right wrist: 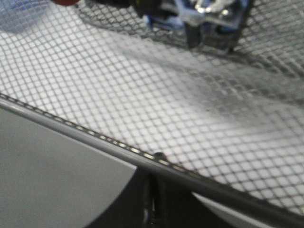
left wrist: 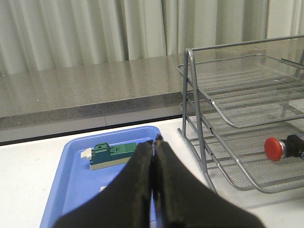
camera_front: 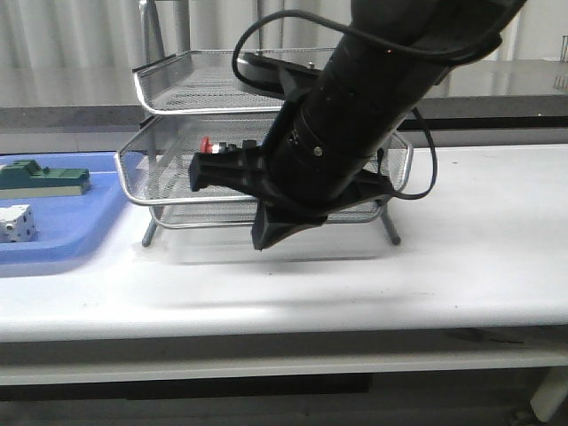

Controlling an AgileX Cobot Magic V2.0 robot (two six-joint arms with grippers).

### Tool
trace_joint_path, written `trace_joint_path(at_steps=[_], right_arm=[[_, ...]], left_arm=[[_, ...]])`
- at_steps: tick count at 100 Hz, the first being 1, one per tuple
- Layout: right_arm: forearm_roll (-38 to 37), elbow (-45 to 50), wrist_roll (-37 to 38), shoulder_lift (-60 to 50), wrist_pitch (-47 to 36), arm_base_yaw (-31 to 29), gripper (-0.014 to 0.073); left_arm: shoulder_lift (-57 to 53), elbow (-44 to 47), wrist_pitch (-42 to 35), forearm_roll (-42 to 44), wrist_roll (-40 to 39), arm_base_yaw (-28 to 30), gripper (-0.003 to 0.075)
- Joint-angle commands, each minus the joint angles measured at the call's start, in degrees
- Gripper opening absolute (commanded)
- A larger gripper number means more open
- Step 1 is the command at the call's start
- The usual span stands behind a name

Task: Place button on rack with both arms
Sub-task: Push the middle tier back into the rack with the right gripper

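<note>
Pale pleated curtains and a grey speckled ledge back a smooth white table. On it stands the rack, silver wire mesh in three tiers on thin legs. The button, with its glossy red mushroom head and black collar, lies in the middle tray. The right gripper, black and angular, reaches at that tray's front rim; its fingers are shut together, empty. The left gripper has its pointed black fingers pressed together, empty, above a flat blue plastic tray holding a green part and a white dice-like block.
</note>
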Motion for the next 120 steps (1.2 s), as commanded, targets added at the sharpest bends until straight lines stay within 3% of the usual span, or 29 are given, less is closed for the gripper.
trace_joint_path(at_steps=[1,33,58,120], right_arm=[[-0.93,-3.25,-0.56,-1.80,-2.86,-2.42,-0.0067],[-3.30,-6.94,-0.56,-1.02,-2.84,-8.49,-0.0067],[-5.21,-7.36,-0.56,-1.02,-2.70,-9.03,-0.0067],[-8.97,-5.22,-0.56,-11.16,10.51,-8.96,-0.0067]], left_arm=[[0.44,-1.52,-4.81,-0.66,-0.56,0.22,-0.0021],[0.44,-1.52,-4.81,-0.66,-0.56,0.22,-0.0021],[0.44,-1.52,-4.81,-0.66,-0.56,0.22,-0.0021],[0.44,-1.52,-4.81,-0.66,-0.56,0.22,-0.0021]])
